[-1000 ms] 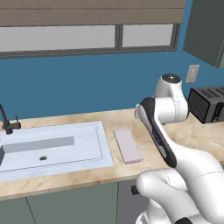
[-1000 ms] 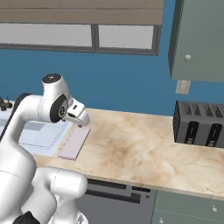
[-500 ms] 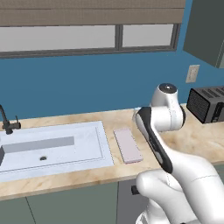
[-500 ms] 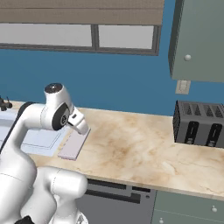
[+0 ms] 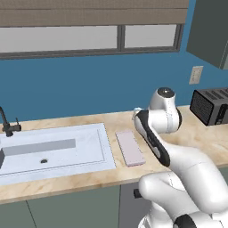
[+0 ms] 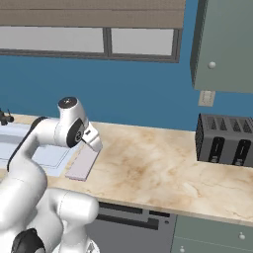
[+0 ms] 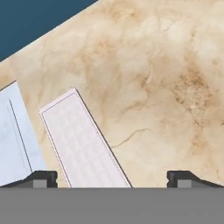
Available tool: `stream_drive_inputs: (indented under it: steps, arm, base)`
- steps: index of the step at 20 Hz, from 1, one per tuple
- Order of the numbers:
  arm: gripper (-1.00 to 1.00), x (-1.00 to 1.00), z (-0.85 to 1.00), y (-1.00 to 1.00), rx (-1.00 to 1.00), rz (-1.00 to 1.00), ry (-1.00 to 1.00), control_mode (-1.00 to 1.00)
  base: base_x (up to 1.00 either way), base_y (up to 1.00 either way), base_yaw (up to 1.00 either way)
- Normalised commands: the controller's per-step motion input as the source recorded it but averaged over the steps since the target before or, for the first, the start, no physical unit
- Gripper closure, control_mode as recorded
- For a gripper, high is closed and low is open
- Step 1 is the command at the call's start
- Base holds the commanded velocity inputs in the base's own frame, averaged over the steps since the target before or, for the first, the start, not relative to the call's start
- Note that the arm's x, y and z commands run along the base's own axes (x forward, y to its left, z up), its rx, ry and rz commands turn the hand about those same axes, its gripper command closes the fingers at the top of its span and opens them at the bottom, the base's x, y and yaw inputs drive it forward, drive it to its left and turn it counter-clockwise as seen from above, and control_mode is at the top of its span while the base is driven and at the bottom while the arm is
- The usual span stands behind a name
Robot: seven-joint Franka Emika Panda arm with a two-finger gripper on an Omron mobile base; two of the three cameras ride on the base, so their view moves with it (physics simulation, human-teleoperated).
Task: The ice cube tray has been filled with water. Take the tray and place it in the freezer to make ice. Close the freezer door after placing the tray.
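The pale pinkish-lilac ice cube tray (image 5: 130, 147) lies flat on the beige marble counter, just right of the sink, and appears again as the tray (image 6: 83, 163). My gripper (image 6: 95, 144) hangs a little above the tray's far end, pointing down at the counter. Seen from the hand, the tray (image 7: 83, 140) runs diagonally toward the lower middle, and the gripper (image 7: 111, 179) stands open, its two dark fingertips (image 7: 41, 178) set wide apart with nothing between them. The freezer and its door are out of view.
A large white sink basin (image 5: 53, 149) with a dark faucet (image 5: 5, 122) lies left of the tray. A black toaster (image 6: 225, 141) stands at the right against the blue wall. A grey-green wall cabinet (image 6: 222, 44) hangs above it. The counter's front edge (image 6: 148, 202) is near.
The arm has folded lower and the hand has come down toward the far end of the tray. The tray has not moved.
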Motion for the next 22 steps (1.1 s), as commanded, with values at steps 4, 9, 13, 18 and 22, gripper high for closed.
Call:
stream_drive_inputs:
  steps: [4, 9, 13, 18, 22]
  arm:
    - [-1.0, 0.57, -0.22, 0.0, 0.0, -0.03, 0.01, -1.0]
    - [-1.0, 0.56, -0.27, 0.0, 0.01, 0.0, 0.05, -1.0]
    - [-1.0, 0.53, -0.27, 0.0, 0.01, 0.0, 0.04, -1.0]
    - [-1.0, 0.6, -0.38, 0.0, 0.0, 0.0, 0.03, -1.0]
    - [-1.0, 0.49, -0.46, 0.0, 0.0, 0.0, 0.0, -1.0]
  base:
    - [0.0, 0.0, 0.0]
    - [0.0, 0.0, 0.0]
    - [0.0, 0.0, 0.0]
    - [0.0, 0.0, 0.0]
    - [0.0, 0.0, 0.0]
